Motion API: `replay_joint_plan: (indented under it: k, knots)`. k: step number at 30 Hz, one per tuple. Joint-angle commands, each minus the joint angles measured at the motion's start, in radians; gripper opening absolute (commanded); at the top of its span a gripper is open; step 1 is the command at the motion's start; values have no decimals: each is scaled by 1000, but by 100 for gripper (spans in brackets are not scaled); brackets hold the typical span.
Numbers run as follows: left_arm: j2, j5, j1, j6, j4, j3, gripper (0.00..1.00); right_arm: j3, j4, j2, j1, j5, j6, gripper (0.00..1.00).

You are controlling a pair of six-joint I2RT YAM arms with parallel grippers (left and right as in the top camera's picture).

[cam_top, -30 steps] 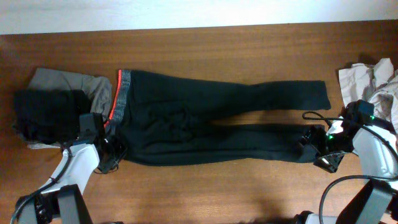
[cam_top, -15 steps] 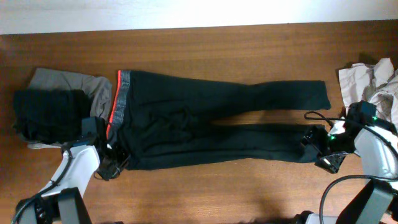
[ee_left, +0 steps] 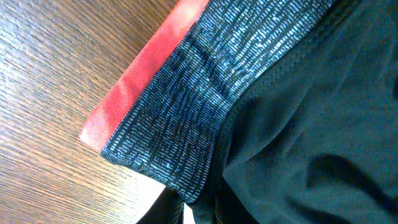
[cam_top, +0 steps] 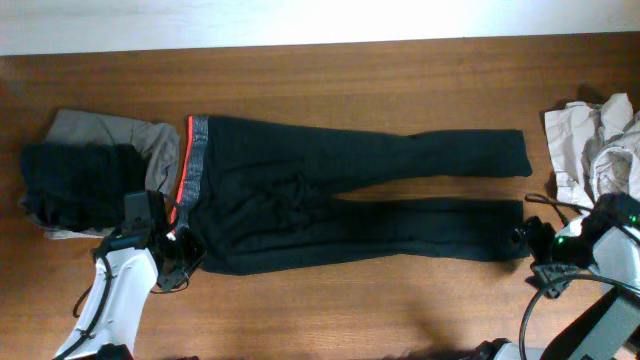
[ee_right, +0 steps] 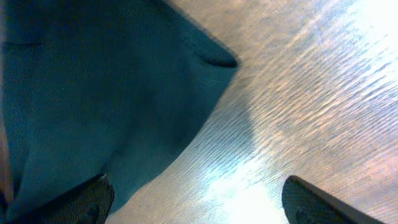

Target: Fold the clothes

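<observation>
left claw (cam_top: pixel 180 252) clenched on the lower waistband corner of the leggings (cam_top: pixel 330 200), arm angled in low from the counter's (cam_top: pixel 350 80) near-left corner. right claw (cam_top: pixel 535 258) released, fingers (ee_right: pixel 87 199) spread wide at the near leg's cuff, no grip, arm in from the near-right corner. leggings flat mid-counter, waist toward left edge, legs toward right edge. black and grey pile (cam_top: pixel 80 180) by left edge, pale crumpled cloth (cam_top: pixel 580 135) at right edge.

Strong glare is cast across the brown wooden counter (ee_right: pixel 311 93) in the blurred right wrist view; overhead, the long black leggings (cam_top: pixel 300 200) are rendered nearly featureless.
</observation>
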Motion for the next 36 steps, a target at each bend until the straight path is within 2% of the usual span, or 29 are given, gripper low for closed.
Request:
replay_joint_plan:
  k: [1, 14, 18, 21, 22, 24, 25, 30, 36]
  knots:
    - [-13, -12, -4, 28, -1, -5, 15, -71, 71, 2, -21, 7, 31, 91]
    - [-13, -12, -4, 44, -1, -5, 15, -173, 300, 2, -21, 53, 126, 52]
    - [-13, -12, -4, 51, 0, -5, 16, -177, 307, 3, -19, 57, 148, 38]
    - [-13, -16, -4, 51, 0, -5, 16, -182, 308, 3, -19, 57, 148, 31]
    - [-13, -16, -4, 51, 0, -5, 16, -183, 309, 3, -19, 58, 148, 27]
    - [-13, -16, -4, 51, 0, -5, 16, -183, 309, 3, -19, 59, 148, 8]
    - [-13, -16, -4, 51, 0, -5, 16, -183, 310, 3, -19, 65, 144, 4]
    - [-13, -31, -4, 117, -1, -4, 16, -152, 275, -4, -19, 86, 117, 4]
    - [-14, -31, -4, 154, -60, 58, 12, -24, 82, -58, -19, 86, 117, 4]
